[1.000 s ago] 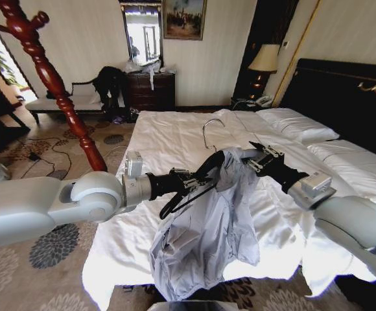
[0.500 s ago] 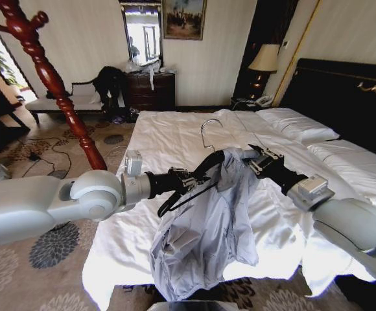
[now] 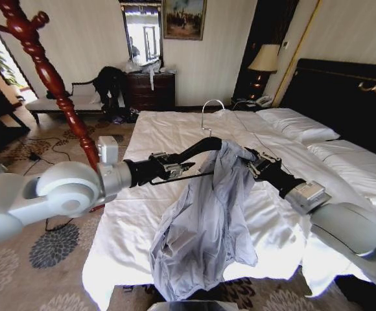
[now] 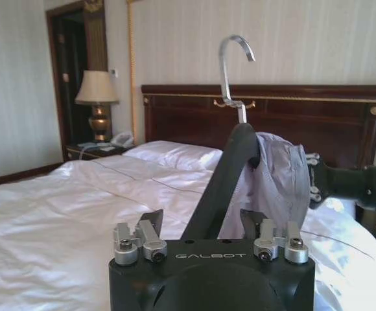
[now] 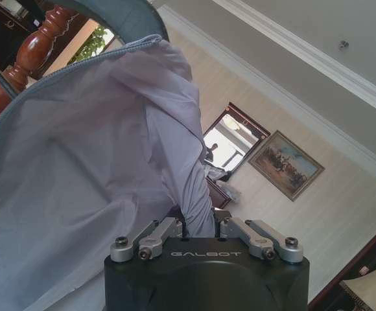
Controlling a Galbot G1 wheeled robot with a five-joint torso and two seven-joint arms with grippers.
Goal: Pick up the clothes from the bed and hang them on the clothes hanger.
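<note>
Hotel bedroom, white bed (image 3: 175,139) below both arms. Left gripper (image 3: 170,170) opening at hanger (image 3: 194,150), now raised and levelled versus a second ago, hook (image 3: 209,107) upright. Shirt (image 3: 204,227) draped over hanger's far end, hem trailing off bed's foot. Right gripper (image 3: 258,165) pinching shirt at shoulder beside hanger tip. One shoulder seated; other side probably not yet threaded.
</note>
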